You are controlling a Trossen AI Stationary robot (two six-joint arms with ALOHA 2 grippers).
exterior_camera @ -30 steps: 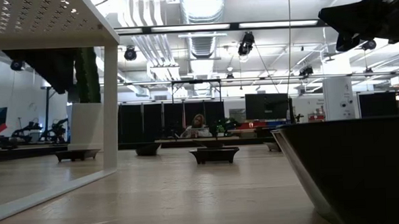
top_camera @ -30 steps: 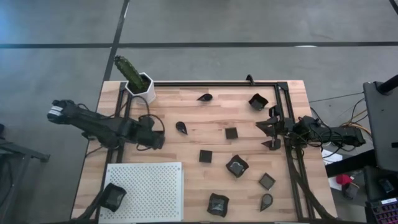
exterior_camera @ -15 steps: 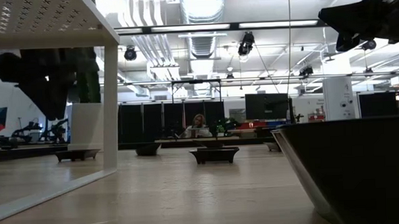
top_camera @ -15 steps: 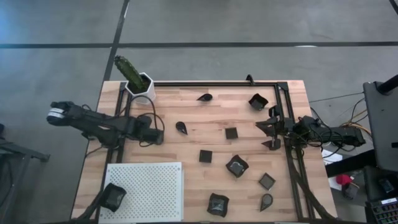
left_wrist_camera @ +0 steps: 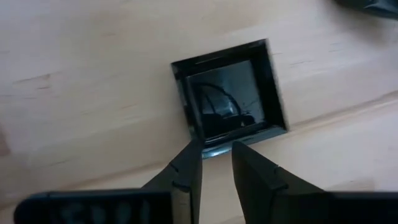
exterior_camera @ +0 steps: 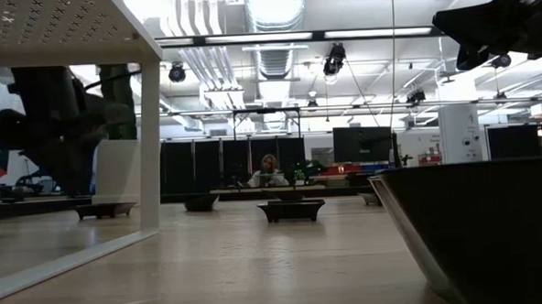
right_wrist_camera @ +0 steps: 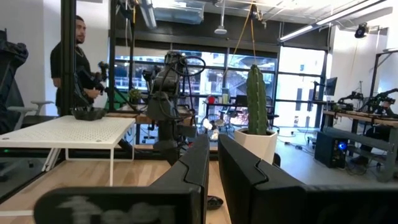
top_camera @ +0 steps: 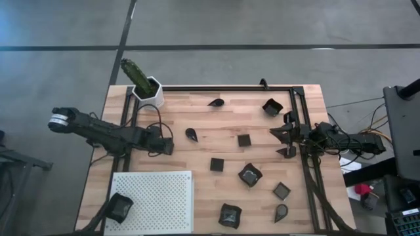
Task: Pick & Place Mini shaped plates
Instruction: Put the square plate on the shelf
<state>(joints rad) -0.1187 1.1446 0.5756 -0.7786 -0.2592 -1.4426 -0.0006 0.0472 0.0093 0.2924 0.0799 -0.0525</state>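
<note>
The left gripper point(left_wrist_camera: 216, 163) hovers over the wooden table point(top_camera: 197, 115), between the white hexagonal cactus pot point(top_camera: 149, 92) and the white perforated board point(top_camera: 157, 200). Its fingers stand slightly parted, holding nothing. A small glossy black square plate point(left_wrist_camera: 229, 97) lies just beyond its fingertips. The right gripper point(top_camera: 286, 139) waits closed, far across the table from the pot.

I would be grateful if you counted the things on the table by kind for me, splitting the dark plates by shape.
Square dark plates: 4 (one hidden under the left gripper, shown by its wrist view)
Teardrop dark plates: 3
Wavy-edged dark plates: 4
Cactus pot: 1
White perforated board: 1
Total: 13
</note>
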